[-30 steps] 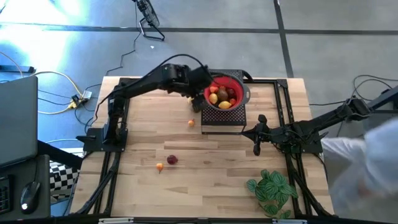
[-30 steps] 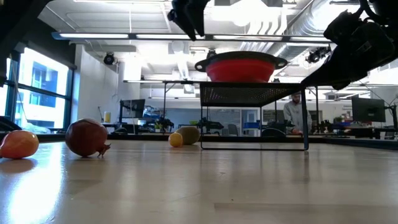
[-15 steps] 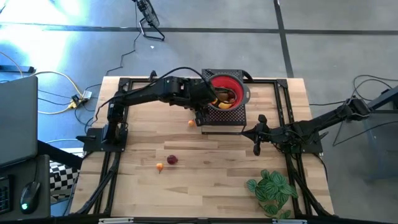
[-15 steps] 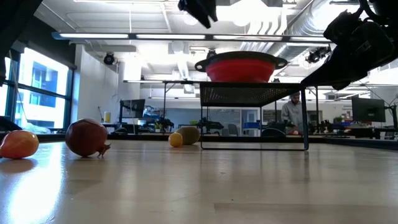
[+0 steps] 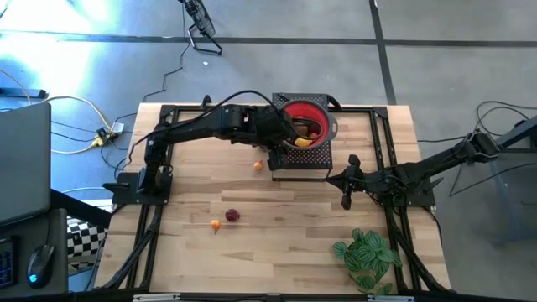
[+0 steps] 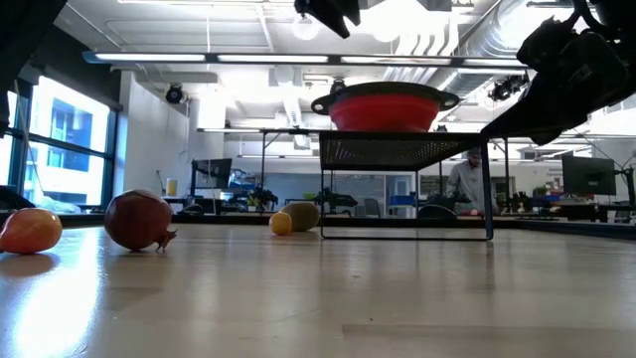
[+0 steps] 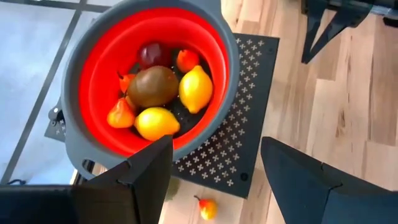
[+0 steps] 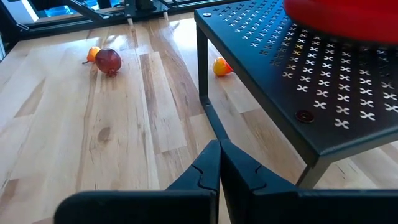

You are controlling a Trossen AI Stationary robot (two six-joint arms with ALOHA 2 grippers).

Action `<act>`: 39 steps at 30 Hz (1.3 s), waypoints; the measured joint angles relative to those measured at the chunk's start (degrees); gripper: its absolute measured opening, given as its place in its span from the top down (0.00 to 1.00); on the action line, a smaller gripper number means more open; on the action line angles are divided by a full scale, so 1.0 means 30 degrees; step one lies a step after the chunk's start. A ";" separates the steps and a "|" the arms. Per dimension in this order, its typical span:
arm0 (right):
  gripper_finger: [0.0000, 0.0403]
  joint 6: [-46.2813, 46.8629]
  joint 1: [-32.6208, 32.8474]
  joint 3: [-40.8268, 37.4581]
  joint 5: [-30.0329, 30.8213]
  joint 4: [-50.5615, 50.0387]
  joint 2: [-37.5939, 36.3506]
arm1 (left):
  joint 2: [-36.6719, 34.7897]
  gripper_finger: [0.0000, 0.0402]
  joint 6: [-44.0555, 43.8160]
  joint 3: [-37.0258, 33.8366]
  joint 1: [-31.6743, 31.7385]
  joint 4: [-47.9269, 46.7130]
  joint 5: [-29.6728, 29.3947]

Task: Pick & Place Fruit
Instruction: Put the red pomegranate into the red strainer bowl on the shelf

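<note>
Seven fruits (image 7: 163, 98) in red bowl (image 7: 93, 74) on black stand (image 7: 249, 124); four loose fruits (image 5: 232, 216) on table (image 5: 285, 226). Left tool (image 7: 214, 171) spread, empty, above bowl. Right tool (image 8: 219, 163) closed, idle.

A bowl (image 5: 306, 124) sits on a perforated stand (image 5: 299, 161) near the far edge of the table (image 5: 277, 260), right of centre, with several fruits (image 7: 163, 93) in it. Two fruits lie on the table just left of the stand. Two more (image 5: 226, 218) lie together nearer the front edge, left of centre. A plant (image 5: 368, 256) sits at the front right corner.
</note>
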 joint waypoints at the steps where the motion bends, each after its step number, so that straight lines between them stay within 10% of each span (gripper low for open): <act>1: 1.00 0.0037 0.0003 0.0000 -0.0002 0.0000 0.0001 | 0.0000 0.40 -0.0011 0.0000 0.0000 0.0061 0.0007; 23: 1.00 -0.0035 -0.0004 0.0007 0.0000 0.0002 -0.0003 | 0.0015 0.40 -0.3734 -0.5333 -0.1741 -0.0439 -0.5559; 39: 1.00 -0.0071 -0.0001 0.0007 -0.0007 0.0007 0.0002 | 0.0007 0.40 -0.4682 -0.6149 -0.1756 0.0775 -0.2288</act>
